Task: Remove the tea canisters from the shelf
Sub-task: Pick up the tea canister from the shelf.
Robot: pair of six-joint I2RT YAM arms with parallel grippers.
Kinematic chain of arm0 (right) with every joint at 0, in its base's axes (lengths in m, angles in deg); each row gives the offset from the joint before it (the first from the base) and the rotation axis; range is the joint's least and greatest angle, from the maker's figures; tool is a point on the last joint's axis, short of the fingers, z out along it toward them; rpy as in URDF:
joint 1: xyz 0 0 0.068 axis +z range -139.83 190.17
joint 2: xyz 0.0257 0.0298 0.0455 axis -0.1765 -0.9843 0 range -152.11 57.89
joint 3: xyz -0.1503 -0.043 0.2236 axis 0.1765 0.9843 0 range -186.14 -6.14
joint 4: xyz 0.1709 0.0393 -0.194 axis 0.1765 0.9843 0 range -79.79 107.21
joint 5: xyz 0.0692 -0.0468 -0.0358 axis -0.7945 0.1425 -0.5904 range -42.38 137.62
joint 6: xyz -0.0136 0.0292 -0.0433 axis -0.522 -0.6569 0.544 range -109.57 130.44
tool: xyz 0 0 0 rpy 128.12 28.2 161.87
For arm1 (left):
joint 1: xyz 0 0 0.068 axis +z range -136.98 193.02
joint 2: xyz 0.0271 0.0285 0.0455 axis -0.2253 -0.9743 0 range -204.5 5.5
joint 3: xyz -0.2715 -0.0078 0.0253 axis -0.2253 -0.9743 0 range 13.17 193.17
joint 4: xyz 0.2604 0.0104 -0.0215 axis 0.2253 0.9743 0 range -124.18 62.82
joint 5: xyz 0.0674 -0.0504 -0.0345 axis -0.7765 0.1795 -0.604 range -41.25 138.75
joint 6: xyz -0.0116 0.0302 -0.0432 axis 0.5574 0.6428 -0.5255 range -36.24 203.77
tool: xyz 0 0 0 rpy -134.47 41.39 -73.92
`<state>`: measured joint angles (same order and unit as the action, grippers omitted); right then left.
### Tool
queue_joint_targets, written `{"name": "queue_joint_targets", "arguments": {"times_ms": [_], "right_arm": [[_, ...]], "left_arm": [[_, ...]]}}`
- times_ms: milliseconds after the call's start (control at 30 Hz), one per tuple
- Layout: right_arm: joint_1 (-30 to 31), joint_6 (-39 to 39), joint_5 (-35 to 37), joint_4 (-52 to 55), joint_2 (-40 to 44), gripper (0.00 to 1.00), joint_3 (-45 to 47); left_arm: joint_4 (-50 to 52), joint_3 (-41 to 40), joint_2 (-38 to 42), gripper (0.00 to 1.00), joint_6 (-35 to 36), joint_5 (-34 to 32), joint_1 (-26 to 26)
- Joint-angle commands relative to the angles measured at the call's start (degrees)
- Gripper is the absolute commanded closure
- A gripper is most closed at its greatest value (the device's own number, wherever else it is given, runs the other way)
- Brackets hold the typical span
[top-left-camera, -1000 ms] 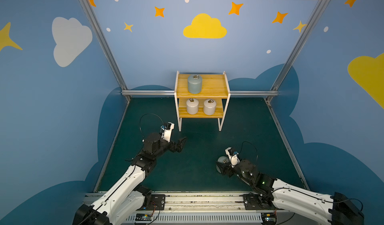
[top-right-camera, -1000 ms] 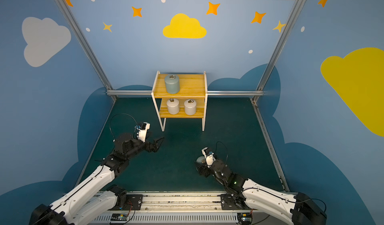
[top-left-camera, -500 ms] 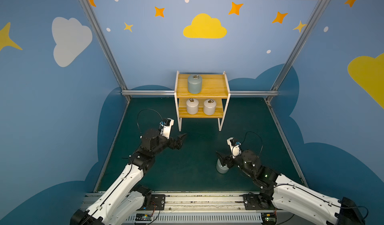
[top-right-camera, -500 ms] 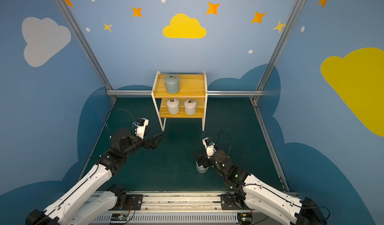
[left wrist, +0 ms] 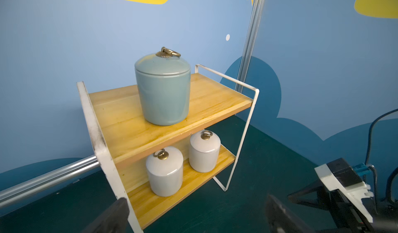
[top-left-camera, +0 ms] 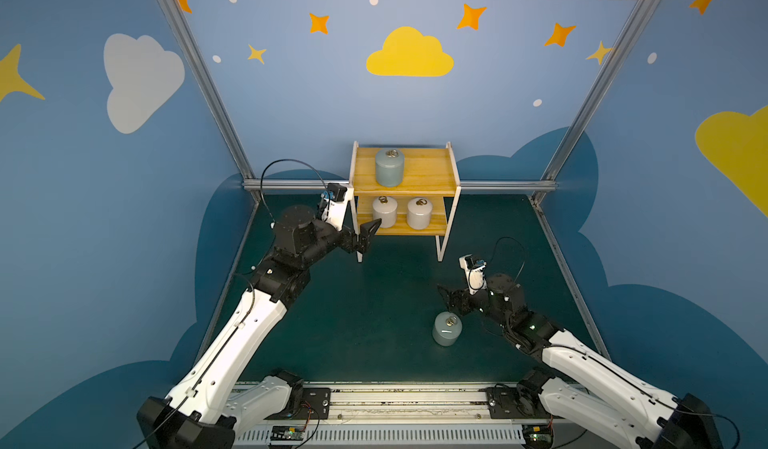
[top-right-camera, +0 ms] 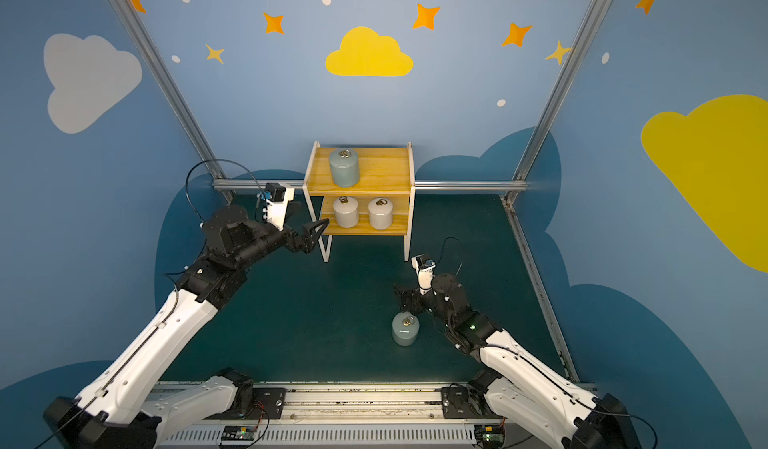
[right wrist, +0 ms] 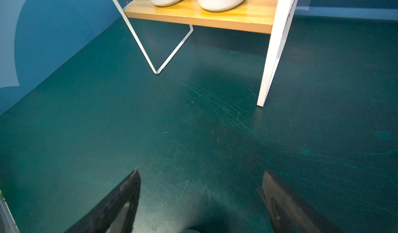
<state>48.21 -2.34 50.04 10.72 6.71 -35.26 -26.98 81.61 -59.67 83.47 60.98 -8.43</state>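
Black-fingered and empty, the left gripper (top-left-camera: 369, 239) is held spread wide, close to the left front leg of the shelf (top-left-camera: 457, 193), level with the lower board (top-left-camera: 436, 229); whether the leg is touched cannot be told. On the top board (top-left-camera: 428, 172) a blue-grey canister (top-left-camera: 389, 167) is seen upright, left of centre. Below it, the left white canister (top-left-camera: 384, 217) and the right white canister (top-left-camera: 419, 219) are lined up side by side, slightly apart. Further right, a second blue-grey canister (top-left-camera: 446, 328) is set upright on the green floor (top-left-camera: 353, 322), well clear of the shelf. Just beside it, on the shelf side, the right gripper (right wrist: 201, 172) is poised, fingers parted, nothing held.
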Motion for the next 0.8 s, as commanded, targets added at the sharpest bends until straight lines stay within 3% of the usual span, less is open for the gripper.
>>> {"name": "queue_joint_targets", "arguments": {"times_ms": [0, 233, 767], "right_arm": [[-2.26, -0.23, -2.85, 1.33, -1.14, 0.09, -2.61], [-6.53, -0.22, -5.35, 1.74, -2.15, 0.09, -3.86], [-11.83, -0.91, -10.63, 0.09, -5.56, 0.09, -5.03]], "left_arm": [[3.61, 6.87, -5.51, 0.00, 3.88, 0.77, 0.00], [4.73, 19.21, -15.72, 0.00, 6.18, 0.73, 0.49], [3.35, 32.98, -28.96, 0.00, 3.46, 6.11, 3.54]]}}
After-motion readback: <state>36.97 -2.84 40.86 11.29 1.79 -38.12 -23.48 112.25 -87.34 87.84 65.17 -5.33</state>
